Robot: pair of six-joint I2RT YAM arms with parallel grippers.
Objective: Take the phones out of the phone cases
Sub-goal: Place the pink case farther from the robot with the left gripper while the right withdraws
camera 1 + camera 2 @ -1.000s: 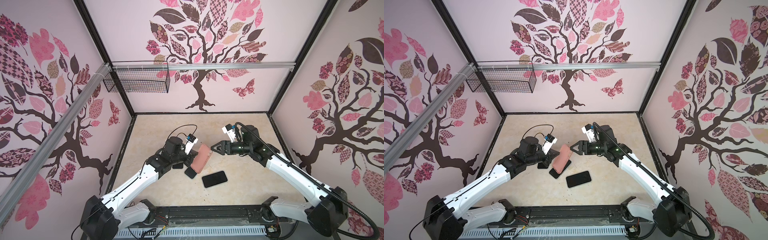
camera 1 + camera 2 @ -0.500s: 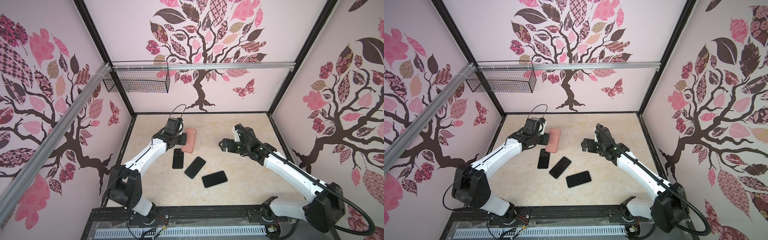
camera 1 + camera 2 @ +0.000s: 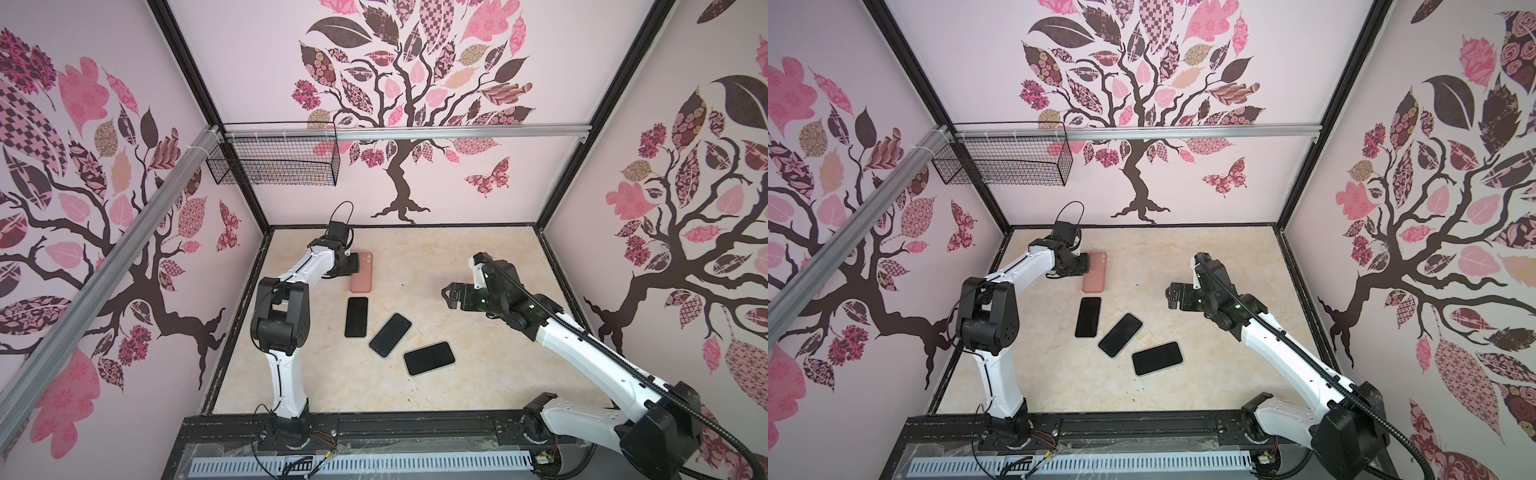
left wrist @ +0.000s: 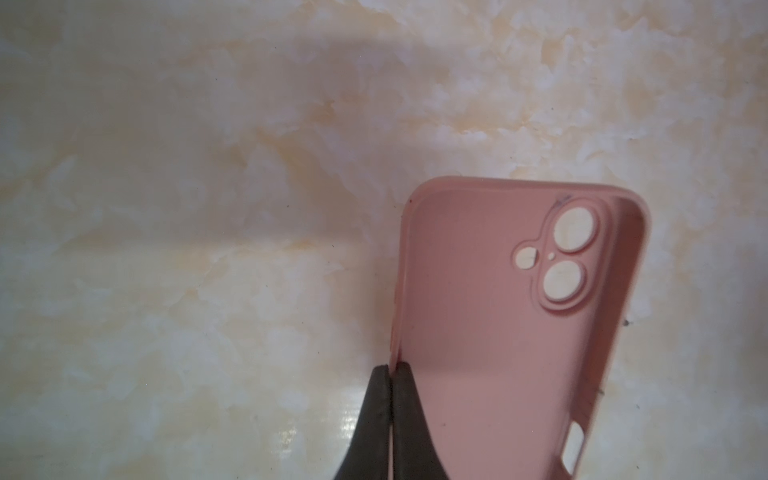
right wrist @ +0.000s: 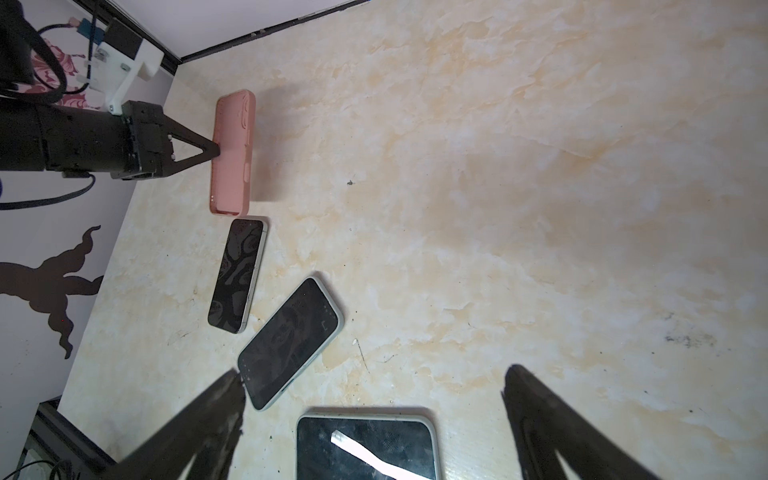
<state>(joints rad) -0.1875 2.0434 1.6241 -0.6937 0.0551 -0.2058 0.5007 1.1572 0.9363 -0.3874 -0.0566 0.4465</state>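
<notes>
Nearest phone (image 3: pixel 429 358): dark, face up, close to the front edge of the table (image 3: pixel 457 249), bare of any case.
Middle phone (image 3: pixel 390 335): just beyond, lying at a slant, also bare.
Third phone (image 3: pixel 356 316): further toward the left edge, lengthwise front to back, bare too.
Right gripper (image 3: pixel 448 298): jaws spread wide with nothing between them, over the right middle of the table and well apart from everything. A second ago met the case at mid-table, since drawn back and opened.
Phone case (image 4: pixel 498 332): pink, now toward the far left corner, just beyond the third phone. Carried there from above the phones within the last second. Hollow inside, with table showing through the camera holes. Resting or held just off the surface: cannot tell.
Left gripper (image 5: pixel 216 150): pinched together on one long side wall of the case.
Meaning: separation judged done. Which of the three phones came out of this case: cannot tell. Probably only letting go of the case left.
</notes>
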